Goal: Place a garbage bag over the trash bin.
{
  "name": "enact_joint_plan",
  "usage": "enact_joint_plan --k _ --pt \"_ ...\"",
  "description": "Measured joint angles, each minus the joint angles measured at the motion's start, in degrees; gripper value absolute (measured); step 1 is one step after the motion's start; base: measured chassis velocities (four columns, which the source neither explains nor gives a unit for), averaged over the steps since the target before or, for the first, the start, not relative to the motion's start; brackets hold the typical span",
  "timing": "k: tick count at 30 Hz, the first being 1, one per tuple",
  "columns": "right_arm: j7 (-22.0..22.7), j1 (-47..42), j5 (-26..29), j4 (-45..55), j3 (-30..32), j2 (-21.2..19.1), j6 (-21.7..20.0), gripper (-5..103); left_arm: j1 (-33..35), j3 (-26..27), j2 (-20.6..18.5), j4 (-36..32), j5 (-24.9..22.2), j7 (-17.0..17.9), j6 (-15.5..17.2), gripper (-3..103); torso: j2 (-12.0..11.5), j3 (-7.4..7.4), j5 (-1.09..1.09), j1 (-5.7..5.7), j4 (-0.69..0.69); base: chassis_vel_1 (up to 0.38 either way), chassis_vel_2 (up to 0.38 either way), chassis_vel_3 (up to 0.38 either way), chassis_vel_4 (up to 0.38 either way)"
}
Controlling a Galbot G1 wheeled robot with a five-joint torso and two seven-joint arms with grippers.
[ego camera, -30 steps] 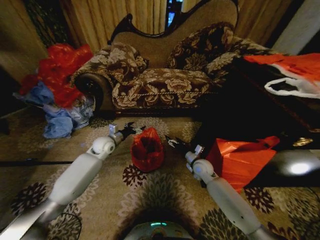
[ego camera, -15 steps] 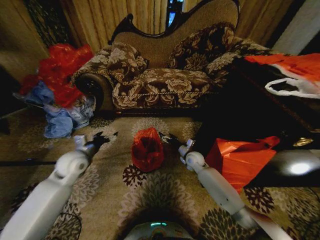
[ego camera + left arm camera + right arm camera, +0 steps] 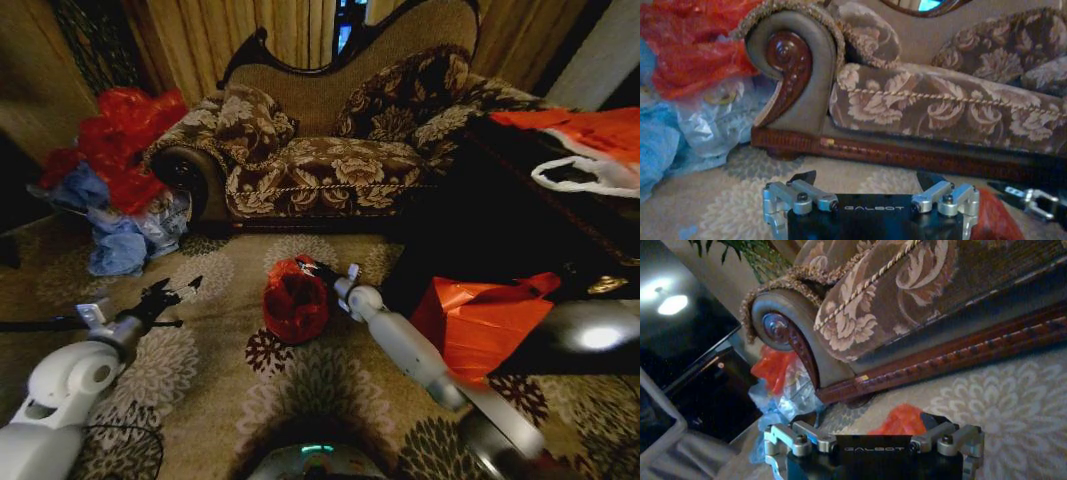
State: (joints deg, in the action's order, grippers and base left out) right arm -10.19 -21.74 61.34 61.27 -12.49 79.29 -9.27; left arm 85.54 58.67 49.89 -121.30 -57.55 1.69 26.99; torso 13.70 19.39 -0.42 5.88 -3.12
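Right gripper (image 3: pixel 312 268) sits at the top right edge of the garbage bag (image 3: pixel 296 300), touching or nearly touching the red plastic; in the right wrist view a tongue of that red plastic (image 3: pixel 901 421) rises between its spread fingers, so it reads as open around the bag's edge rather than clamped. The bag stands upright on the patterned carpet (image 3: pixel 330 385), draped over what I take to be the trash bin, whose black body stays hidden. Left gripper (image 3: pixel 172 291) hangs well apart to the bag's left, fingers open, pointing across toward it. Compared with a second ago, the right gripper has closed in from beside the bag onto its rim, while the left arm has pulled back and away.
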Motion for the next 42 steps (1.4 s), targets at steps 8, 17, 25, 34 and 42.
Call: enact_joint_plan --k 8,17,25,34,42 --pt "0.01 1.93 -1.36 -5.36 -0.61 1.55 -0.16 100 -0.87 -0.44 -0.81 -0.14 -0.47 -0.54 0.07 100 0.0 0.0 0.0 0.0 -0.01 0.0 0.0 0.0 0.0" --pt "1.95 1.67 -1.0 -3.01 0.44 -1.65 -0.52 94 -1.25 -1.67 -0.8 0.52 -0.05 -0.83 -0.03 100 0.0 0.0 0.01 0.0 -0.01 0.0 0.0 0.0 0.0" --pt "0.32 3.21 -2.6 -7.08 -0.1 -1.68 -2.04 94 -1.63 -2.55 -1.05 0.46 0.19 -1.12 -0.09 100 0.0 0.0 0.02 0.0 0.0 0.0 0.0 0.0 0.0" --pt "-0.56 3.57 2.85 -9.85 -1.1 -0.73 -5.43 93 -2.26 -2.83 -1.23 0.54 -0.6 -1.5 -0.12 100 0.0 0.0 0.01 0.0 0.0 0.0 0.0 0.0 0.0" --pt "-1.37 5.44 2.94 -13.07 -2.08 0.91 -4.88 63 -2.37 -3.73 -0.67 0.51 -0.21 -1.58 -0.2 100 0.0 0.0 0.01 0.0 0.0 0.0 0.0 0.0 0.0"
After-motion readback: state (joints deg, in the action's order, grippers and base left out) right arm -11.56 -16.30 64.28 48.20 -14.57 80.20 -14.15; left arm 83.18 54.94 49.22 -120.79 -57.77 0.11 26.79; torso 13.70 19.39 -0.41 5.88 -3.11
